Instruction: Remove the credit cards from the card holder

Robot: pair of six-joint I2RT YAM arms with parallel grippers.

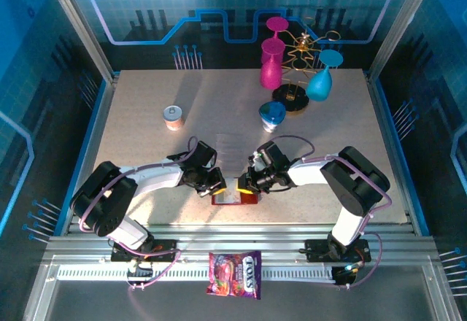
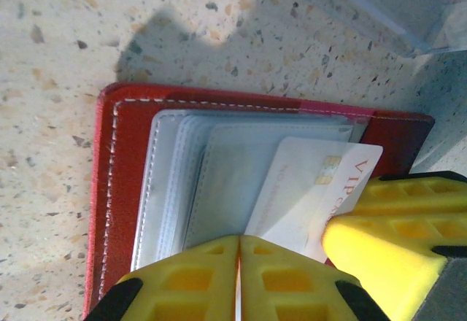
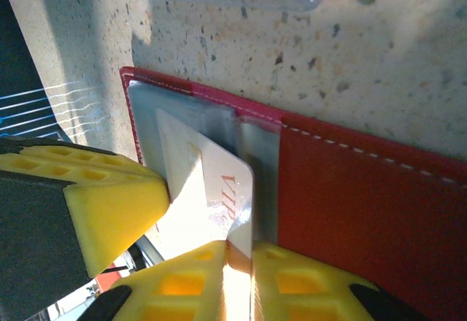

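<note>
The card holder (image 2: pixel 120 190) lies open on the speckled tabletop (image 2: pixel 58 58), at the near edge between my arms. My left fingers (image 2: pixel 292 284) are closed and press on its soft pockets. My right fingers (image 3: pixel 306 292) are closing on the white card (image 2: pixel 306 190), which is partly out. I judge it thin, stiff and slippery, so it is best held by its edge. A clear tray (image 2: pixel 379 0) lies just beyond.

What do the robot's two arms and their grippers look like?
Both the left arm and the right arm have white links between bulky black joints, with pale purple cables looping along them. The left gripper and right gripper carry bright yellow wedge-shaped fingers with rectangular recesses, set on black mounts.
</note>
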